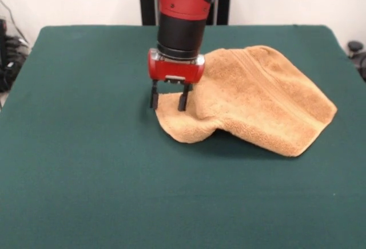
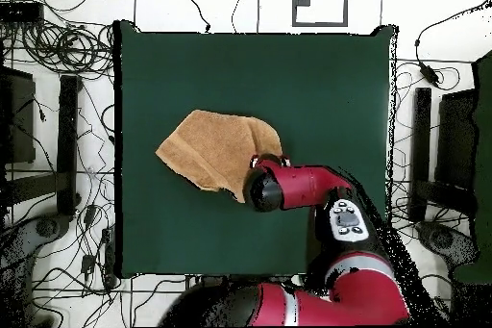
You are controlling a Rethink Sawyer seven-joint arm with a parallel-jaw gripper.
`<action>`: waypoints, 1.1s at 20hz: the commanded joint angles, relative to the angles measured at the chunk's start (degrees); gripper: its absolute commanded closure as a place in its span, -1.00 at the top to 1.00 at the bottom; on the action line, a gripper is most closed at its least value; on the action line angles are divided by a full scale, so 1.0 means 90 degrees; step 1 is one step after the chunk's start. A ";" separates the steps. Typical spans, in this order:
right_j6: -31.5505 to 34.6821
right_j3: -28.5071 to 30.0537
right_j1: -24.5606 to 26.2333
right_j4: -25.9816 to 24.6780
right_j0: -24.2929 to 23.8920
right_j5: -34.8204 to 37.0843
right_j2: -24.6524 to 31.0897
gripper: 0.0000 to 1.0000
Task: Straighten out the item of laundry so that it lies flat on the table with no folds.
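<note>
Green felt covers the big table (image 1: 80,180), and a white wall stands behind it in the front view. From above, the table (image 2: 317,84) has lots of black wires on the white floor all around it. An orange-tan towel (image 1: 269,103) lies near the middle of the table, a bit toward the robot's side. It is not flat. In the front view its near left edge is rolled over and puffed up, with a dark shadow under the hump, and a woven stripe runs across the top part near the far edge. From above, the towel (image 2: 211,149) looks like a lumpy shape with bent corners (not a neat rectangle). The red and black arm comes down from the top of the front view, and its gripper (image 1: 169,96) is right at the towel's left edge. The two dark fingers (image 1: 183,97) point straight down and stand apart, so they are open. One finger is at the towel's left edge and the other is over the towel itself. I cannot tell if the tips touch the cloth. From above, the arm's red end covers the gripper (image 2: 264,188) at one end of the towel.
</note>
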 commanded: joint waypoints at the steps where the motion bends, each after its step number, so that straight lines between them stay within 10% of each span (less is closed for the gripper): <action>1: -0.0971 -0.0094 0.0705 -0.0646 -0.1033 0.0403 0.1405 1.00; 10: -0.1383 0.0061 0.0988 -0.1123 -0.2194 0.0847 0.2513 1.00; 22: -0.1167 0.0055 0.1005 -0.1500 -0.2414 0.1130 0.2803 1.00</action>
